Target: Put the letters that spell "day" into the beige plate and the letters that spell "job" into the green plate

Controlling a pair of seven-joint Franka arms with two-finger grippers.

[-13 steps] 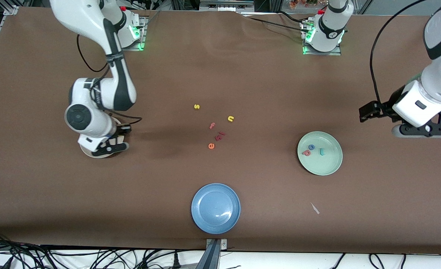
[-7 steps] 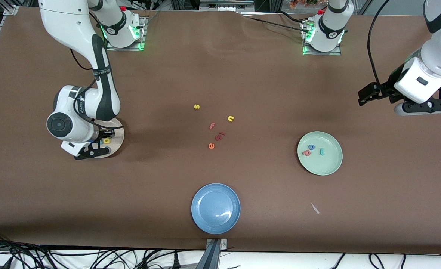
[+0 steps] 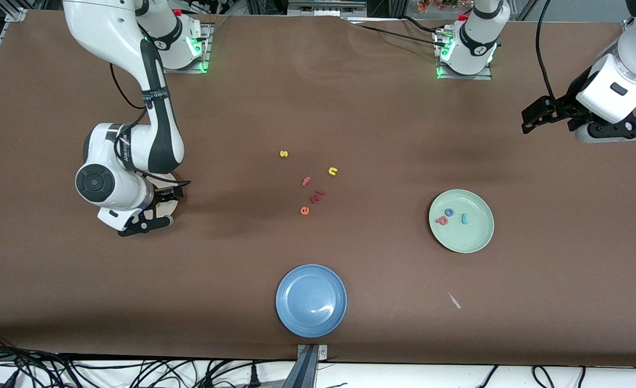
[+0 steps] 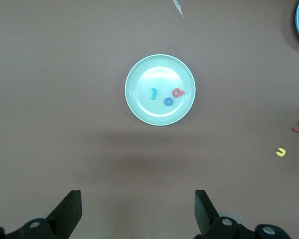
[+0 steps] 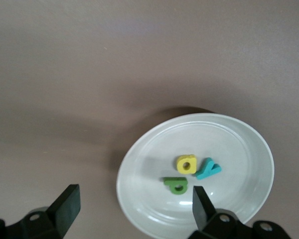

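Observation:
The beige plate (image 5: 154, 199) holds a yellow letter (image 5: 186, 164), a teal "y" (image 5: 208, 168) and a green letter (image 5: 176, 185). My right gripper (image 5: 134, 199) hangs open well above it, with nothing between the fingers. In the front view the right gripper (image 3: 144, 225) hides most of the beige plate (image 3: 171, 206). The green plate (image 3: 474, 237) carries a blue "o" (image 3: 449, 213), a salmon letter (image 3: 442, 220) and a teal hook (image 3: 463, 218). My left gripper (image 3: 617, 132) waits open over bare table at the left arm's end; its wrist view looks down on the green plate (image 4: 149, 74).
A blue plate (image 3: 311, 300) sits near the table's front edge. Loose letters lie mid-table: yellow "s" (image 3: 283, 154), yellow "n" (image 3: 333, 171), pink "f" (image 3: 306, 181), a dark red one (image 3: 317, 195) and orange "e" (image 3: 304, 210). A white scrap (image 3: 454, 300) lies nearer the camera than the green plate.
My right gripper has opened and let the yellow letter go onto the beige plate. The left arm has drawn back toward its base.

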